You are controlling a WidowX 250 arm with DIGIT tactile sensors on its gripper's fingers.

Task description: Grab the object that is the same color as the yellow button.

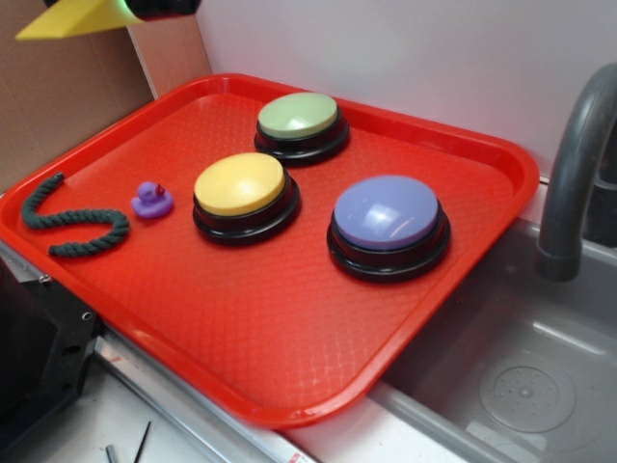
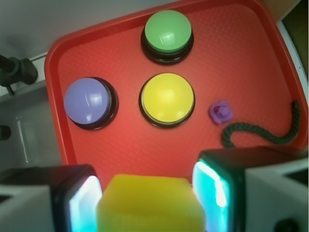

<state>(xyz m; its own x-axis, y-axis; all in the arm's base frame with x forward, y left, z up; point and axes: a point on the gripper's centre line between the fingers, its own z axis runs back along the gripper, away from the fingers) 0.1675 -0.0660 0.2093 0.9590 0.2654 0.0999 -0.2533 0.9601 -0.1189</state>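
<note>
Claw (image 2: 147,203) clamped on yellow wedge (image 2: 149,205), held betw 2 fingers, high above tray (image 2: 120,145). Yellow button (image 2: 167,99) lies at 12 o'clock from claw, wrist view. Wedge off tray; grab looks done.

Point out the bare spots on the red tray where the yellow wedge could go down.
Widest bare patch: the near half of the red tray, in front of the yellow button and purple button. A smaller patch lies behind the rope and duck. Crowded: between the three buttons.
</note>
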